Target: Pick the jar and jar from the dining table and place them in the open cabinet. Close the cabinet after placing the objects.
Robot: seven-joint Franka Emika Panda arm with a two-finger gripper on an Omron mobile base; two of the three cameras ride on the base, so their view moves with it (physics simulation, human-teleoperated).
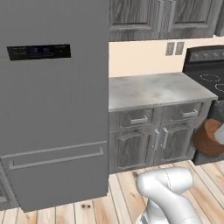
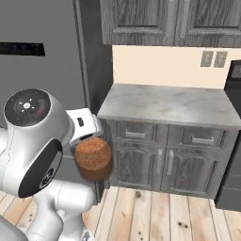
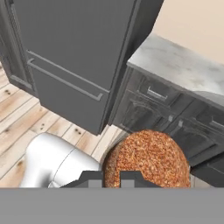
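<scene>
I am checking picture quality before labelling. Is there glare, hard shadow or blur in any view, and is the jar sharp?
Left base view: flat, even light, no glare on the fridge; the jar is soft and cut by the edge. Right base view: no hard shadows; jar coarse but readable. Hand view: jar grainy, close, partly hidden at the bottom.
</scene>
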